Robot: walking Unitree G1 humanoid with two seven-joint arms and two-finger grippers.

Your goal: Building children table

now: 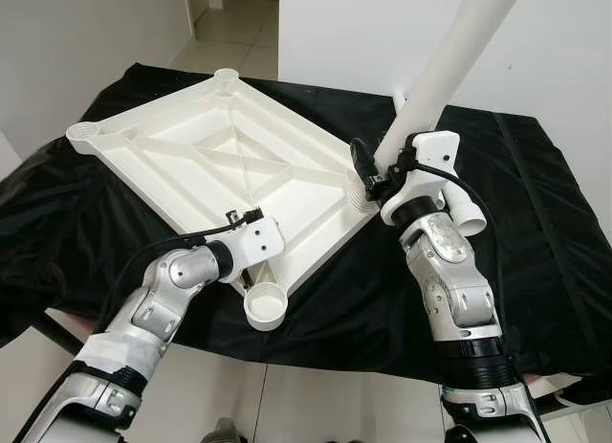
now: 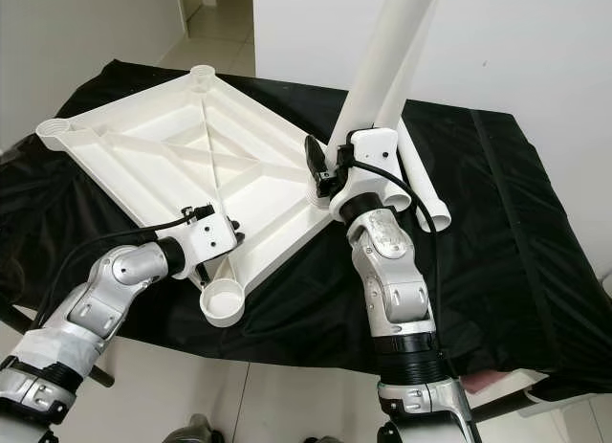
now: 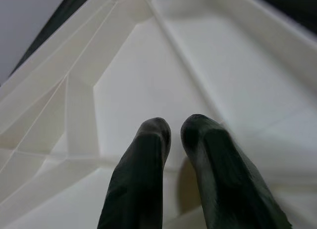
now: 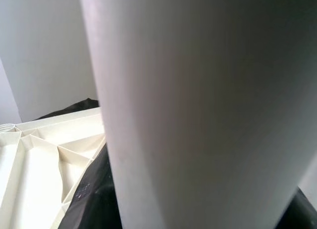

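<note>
Left wrist view: two black fingertips (image 3: 148, 140) are being shown nearly together, with a narrow gap and nothing between them, moving just over the ribbed underside of the white tabletop (image 1: 220, 166). Seen from the head cameras, the left gripper (image 1: 251, 261) is being moved over the near part of this inverted tabletop, just beside the open leg socket (image 1: 265, 307) at its near corner. The right gripper (image 1: 375, 167) is being held closed around a white tubular leg (image 1: 449, 65), which is standing tilted, with its lower end at the socket on the tabletop's right corner. Further white legs (image 2: 421, 189) are lying on the cloth behind the right wrist. The tabletop is lying upside down on a black cloth (image 1: 535, 204) covering the work surface, with a pale tiled floor (image 1: 229, 32) beyond.
</note>
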